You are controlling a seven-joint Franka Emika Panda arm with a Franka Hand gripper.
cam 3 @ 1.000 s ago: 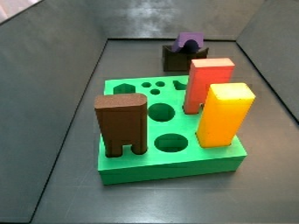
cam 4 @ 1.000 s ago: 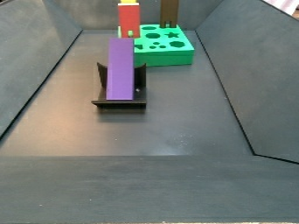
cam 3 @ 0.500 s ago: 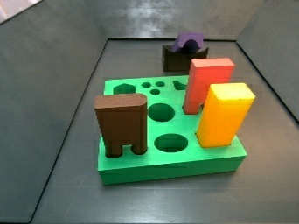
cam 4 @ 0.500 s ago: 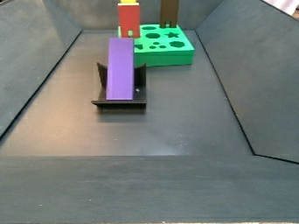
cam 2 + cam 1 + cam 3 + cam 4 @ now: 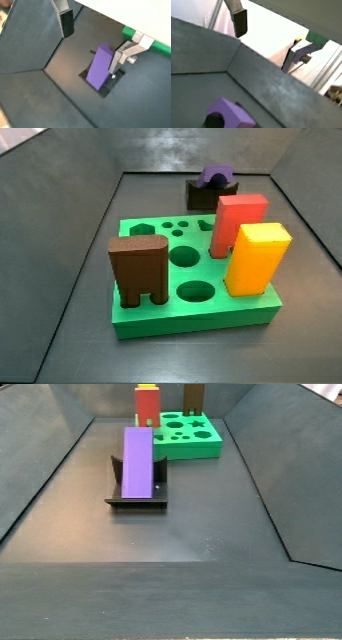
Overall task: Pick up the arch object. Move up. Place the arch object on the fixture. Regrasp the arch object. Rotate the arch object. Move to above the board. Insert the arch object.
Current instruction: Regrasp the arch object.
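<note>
Purple block point(image 5: 138, 461) resting on the fixture point(image 5: 135, 496), unheld.
Gripper point(image 5: 93, 36) appears only in the wrist views, above the block, jaws spread and empty; green board point(image 5: 195, 288) beyond.

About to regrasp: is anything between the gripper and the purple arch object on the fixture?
Nothing visible. In a wrist view the gripper is open, well above the arch object, which lies on the fixture with only bare floor around it. The board and its blocks stand beyond it, off to the side.
</note>
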